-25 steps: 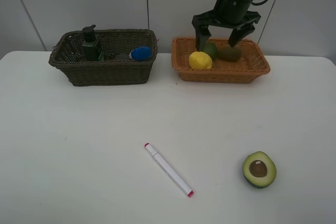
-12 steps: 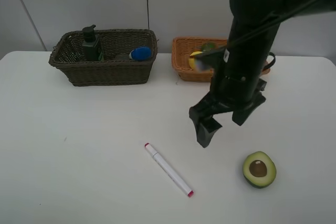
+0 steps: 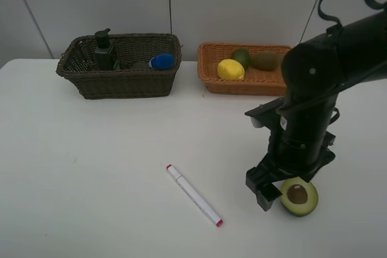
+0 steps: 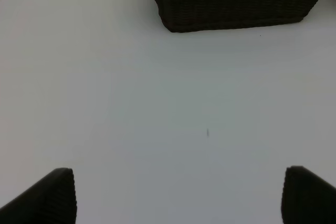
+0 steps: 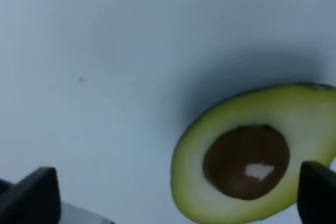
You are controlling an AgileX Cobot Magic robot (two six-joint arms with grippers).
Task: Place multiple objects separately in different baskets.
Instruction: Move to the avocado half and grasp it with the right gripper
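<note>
The right gripper (image 3: 286, 189) stands over the table (image 3: 91, 167) with its jaws spread wide and nothing clamped between them. The halved avocado (image 3: 299, 197) lies cut face up, pit showing, on the table directly under that gap. In the right wrist view the avocado half (image 5: 247, 156) sits nearer one fingertip than the other, and whether that fingertip touches its rim cannot be told. Seen from the high camera, the white pink-tipped marker (image 3: 193, 196) lies slantwise on the table at about nine o'clock from the gripper, well apart from it. The light orange-tan basket (image 3: 242, 84) stands at about eleven o'clock and holds the yellow lemon (image 3: 230, 69), the whole green avocado (image 3: 242, 57) and the brown kiwi (image 3: 266, 60). Farther off, at about ten o'clock, the dark brown basket (image 3: 121, 83) holds the dark green pump bottle (image 3: 104, 51), standing upright, and the blue-capped white tube (image 3: 161, 61). The left gripper (image 4: 181, 198) also has its jaws wide apart and holds nothing, with bare table beneath it and the dark basket ahead of it.
</note>
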